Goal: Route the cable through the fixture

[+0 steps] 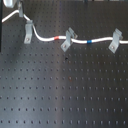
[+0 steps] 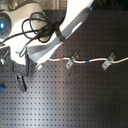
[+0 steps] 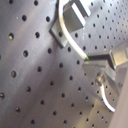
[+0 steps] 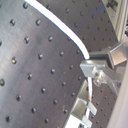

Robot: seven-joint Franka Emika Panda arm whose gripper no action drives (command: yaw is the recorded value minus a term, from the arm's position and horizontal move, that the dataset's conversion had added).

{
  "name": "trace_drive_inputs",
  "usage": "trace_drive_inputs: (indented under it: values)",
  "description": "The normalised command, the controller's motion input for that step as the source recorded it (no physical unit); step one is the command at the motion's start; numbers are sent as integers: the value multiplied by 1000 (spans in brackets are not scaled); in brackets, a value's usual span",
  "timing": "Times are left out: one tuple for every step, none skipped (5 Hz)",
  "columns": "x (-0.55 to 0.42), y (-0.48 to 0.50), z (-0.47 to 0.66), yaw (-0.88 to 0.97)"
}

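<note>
The gripper [image 4: 91,65] has the cable [image 1: 47,39] pinched between its jaws: in both wrist views the white cord runs straight into the gap between the fingertips and out the far side, so the jaws are pressed together on it. The step in hand looks like the threading itself, with the held stretch of cord at the fixture [image 1: 27,32], the tall grey strip whose bent top sits just beside the jaws in the first exterior view. Whether the cord already sits under that bent top I cannot tell, since the view is blurred there. The next move, as I judge it, calls for easing the pinched section sideways into the clip's mouth while keeping slack behind the jaws. Away from the jaws, the cord runs on past its red band [image 1: 60,37] to the first slanted clip [image 1: 67,40], then past its blue band [image 1: 89,41] to the second slanted clip [image 1: 115,40] (both about the same size as that strip, not the target). The perforated board [image 1: 65,90] lies under it all. The arm's black hose [image 2: 37,27] hangs near and could snag.
</note>
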Motion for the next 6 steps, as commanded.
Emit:
trace_drive_inputs:
  values:
    - [400, -43, -314, -94]
    - [458, -3, -364, -111]
    - [468, 150, -186, -163]
    - [244, 502, 42, -140]
    - [-55, 699, 135, 0]
    - [-312, 390, 11, 51]
